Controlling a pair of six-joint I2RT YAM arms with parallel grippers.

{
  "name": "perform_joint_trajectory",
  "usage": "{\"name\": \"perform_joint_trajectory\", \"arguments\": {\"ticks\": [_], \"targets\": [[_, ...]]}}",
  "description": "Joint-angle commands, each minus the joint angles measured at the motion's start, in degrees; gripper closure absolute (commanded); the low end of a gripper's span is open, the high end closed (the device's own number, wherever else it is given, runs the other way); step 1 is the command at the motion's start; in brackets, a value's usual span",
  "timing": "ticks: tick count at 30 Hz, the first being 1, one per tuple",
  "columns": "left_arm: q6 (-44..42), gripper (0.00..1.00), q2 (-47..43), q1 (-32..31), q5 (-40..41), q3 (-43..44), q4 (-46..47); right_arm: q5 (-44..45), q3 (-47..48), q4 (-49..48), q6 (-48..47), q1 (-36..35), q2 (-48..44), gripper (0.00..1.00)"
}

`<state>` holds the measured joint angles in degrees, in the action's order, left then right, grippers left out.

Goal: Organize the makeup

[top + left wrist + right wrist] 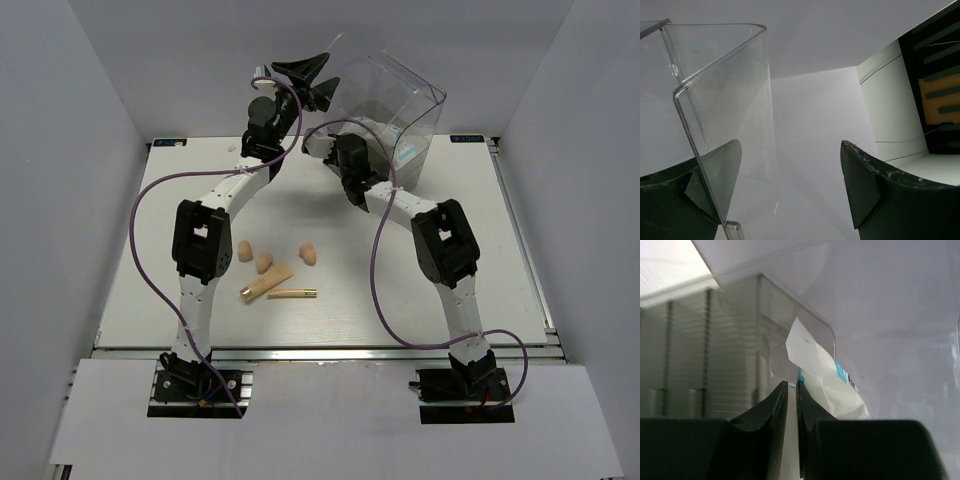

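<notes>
Sponges (265, 262), three peach ones in view, lie near the middle of the table (480, 260), with the beige tube (265, 284) and gold stick (293, 293) just nearer, all well apart from the tilted clear box (395, 95) at the far side. Left gripper (318, 80) stands wide at the box's upper left edge, a clear wall reaching in between its fingers (880, 200). Right gripper (791, 384) is narrowed to a slit with a white blue-printed packet (822, 382) right at its tips inside the box; whether the packet is pinched I cannot tell.
</notes>
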<state>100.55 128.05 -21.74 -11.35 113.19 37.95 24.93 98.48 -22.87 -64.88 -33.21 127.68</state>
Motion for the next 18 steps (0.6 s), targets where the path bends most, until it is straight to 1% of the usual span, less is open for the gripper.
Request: {"name": "perform_joint_trajectory", "arguments": {"ticks": [1,7,9,10,12,13,14,16,18], "targets": [[0.4,0.10,-2.6,0.6,0.5,2.0,3.0,3.4,2.3,-1.5,0.8,2.4,0.2,0.82],[0.6,0.10,-2.6,0.7,0.6,2.0,3.3,4.4,2.5,-1.2,0.7,3.7,-0.1,0.83],[0.6,0.10,-2.6,0.7,0.5,2.1,3.3,3.6,1.9,-0.7,1.0,3.7,-0.8,0.83],[0.5,0.10,-2.6,0.7,0.6,2.2,3.2,0.0,-0.2,-0.1,1.2,3.6,-3.0,0.78],[0.5,0.10,-2.5,0.8,0.6,2.3,3.1,-4.3,-2.5,1.9,2.4,3.5,-5.6,0.65],[0.5,0.10,-2.6,0.9,0.6,2.3,3.0,-7.8,-3.5,2.0,2.6,3.2,-7.9,0.50],[0.6,0.10,-2.5,0.9,0.7,2.4,3.0,-9.5,-5.6,2.1,2.8,2.9,-8.8,0.44],[0.5,0.10,-2.5,0.8,0.6,2.6,2.9,-13.8,-7.5,1.2,3.7,2.5,-11.7,0.38],[0.5,0.10,-2.2,0.8,0.5,3.1,2.8,-17.7,-9.4,1.0,4.8,2.0,-13.2,0.39]]}}
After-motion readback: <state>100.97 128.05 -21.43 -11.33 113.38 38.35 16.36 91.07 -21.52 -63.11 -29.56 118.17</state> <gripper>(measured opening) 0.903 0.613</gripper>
